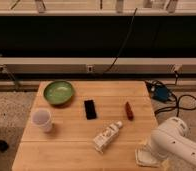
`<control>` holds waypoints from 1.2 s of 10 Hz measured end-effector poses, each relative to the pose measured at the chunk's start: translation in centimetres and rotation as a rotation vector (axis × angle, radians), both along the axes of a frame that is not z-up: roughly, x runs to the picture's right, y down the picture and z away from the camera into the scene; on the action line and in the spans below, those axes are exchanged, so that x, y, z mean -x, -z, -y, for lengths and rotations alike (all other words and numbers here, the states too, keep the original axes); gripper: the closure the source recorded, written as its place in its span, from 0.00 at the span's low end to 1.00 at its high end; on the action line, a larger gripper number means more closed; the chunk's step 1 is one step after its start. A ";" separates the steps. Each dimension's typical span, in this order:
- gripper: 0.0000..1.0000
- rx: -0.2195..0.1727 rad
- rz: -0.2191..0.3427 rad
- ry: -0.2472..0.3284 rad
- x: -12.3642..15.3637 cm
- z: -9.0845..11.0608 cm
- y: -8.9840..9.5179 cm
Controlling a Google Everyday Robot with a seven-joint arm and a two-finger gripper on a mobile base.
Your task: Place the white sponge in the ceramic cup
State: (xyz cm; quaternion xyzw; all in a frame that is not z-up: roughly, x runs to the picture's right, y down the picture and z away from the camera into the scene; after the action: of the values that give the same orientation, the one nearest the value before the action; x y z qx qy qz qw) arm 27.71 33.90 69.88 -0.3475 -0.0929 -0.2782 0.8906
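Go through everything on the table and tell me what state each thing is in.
white sponge: flat at the front right corner of the table, partly covered by the arm.
ceramic cup: upright, no sponge inside.
green bowl: upright, looks empty.
white carton: on its side, capped.
gripper: down at the sponge, mostly hidden.
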 end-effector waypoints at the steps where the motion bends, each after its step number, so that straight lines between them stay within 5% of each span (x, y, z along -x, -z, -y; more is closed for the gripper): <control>1: 0.20 0.010 -0.005 -0.016 -0.4 -0.3 -0.4; 4: 0.24 0.039 -0.012 -0.047 -1.0 -1.5 -1.5; 10: 0.92 0.063 0.023 -0.086 -0.9 -1.6 -1.2; 12: 1.00 0.060 0.040 -0.093 -0.9 -1.5 -0.9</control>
State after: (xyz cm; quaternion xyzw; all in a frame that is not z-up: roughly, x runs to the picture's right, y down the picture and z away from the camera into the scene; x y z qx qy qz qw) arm 28.61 35.38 70.79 -0.3635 -0.1351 -0.2405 0.8898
